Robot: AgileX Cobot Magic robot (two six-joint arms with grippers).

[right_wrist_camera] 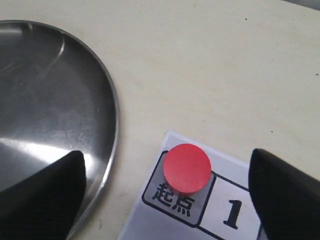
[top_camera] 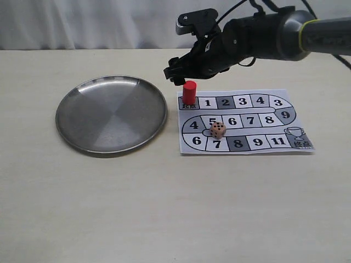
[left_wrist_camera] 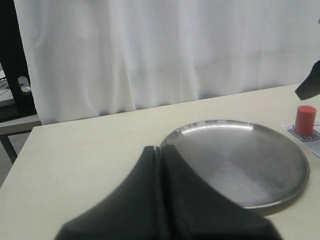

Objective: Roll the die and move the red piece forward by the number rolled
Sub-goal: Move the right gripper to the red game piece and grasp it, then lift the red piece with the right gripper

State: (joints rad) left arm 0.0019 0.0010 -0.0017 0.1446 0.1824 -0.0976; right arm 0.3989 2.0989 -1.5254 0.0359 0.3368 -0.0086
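Observation:
The red piece (top_camera: 189,91) (right_wrist_camera: 186,167) (left_wrist_camera: 305,119) stands upright on the start square at the board's (top_camera: 244,121) far left corner. My right gripper (top_camera: 181,76) (right_wrist_camera: 167,195) hovers just above and behind it, open, one finger to each side and neither touching. The tan die (top_camera: 218,129) rests on the board between squares 5 and 7, its top face showing several black pips. My left gripper (left_wrist_camera: 161,149) is shut with nothing held, high over the table beside the steel plate; it does not show in the exterior view.
A round steel plate (top_camera: 111,113) (left_wrist_camera: 240,160) (right_wrist_camera: 45,115) lies left of the board, its rim close to the start square. White curtains hang behind the table. The board's numbered track runs to a trophy square (top_camera: 296,137) at the right.

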